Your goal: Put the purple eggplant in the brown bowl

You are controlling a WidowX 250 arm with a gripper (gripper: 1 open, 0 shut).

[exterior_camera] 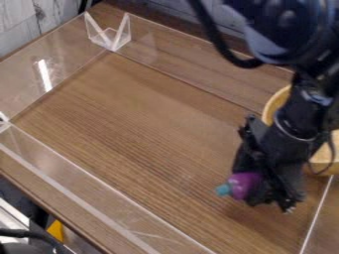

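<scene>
We are looking over the wooden counter (119, 119), which is filling most of the view inside its clear plastic walls (59, 198). At about four o'clock in the picture our black arm (298, 60) is reaching down from the top right, and it is hiding most of the brown bowl (276, 102); only a strip of the bowl's light rim is showing at three o'clock, just beside the wrist.

At the arm's lower end the tool (255, 189) is pointing down at the counter, and its jaws are clamped on the purple eggplant (244, 185), one to each side of it. The eggplant is sitting right in the tool, low over the wood near the bottom right, with its teal stem cap (224, 190) sticking out toward nine o'clock. So we are judging its long axis to be running roughly nine to three, across the jaws.

The relation that matters now is bowl to tool: the bowl is lying toward one o'clock from the held eggplant, near but apart, and behind the arm. We are judging that the coming move calls for lifting clear of the thick rim and carrying up and right before letting go.
</scene>
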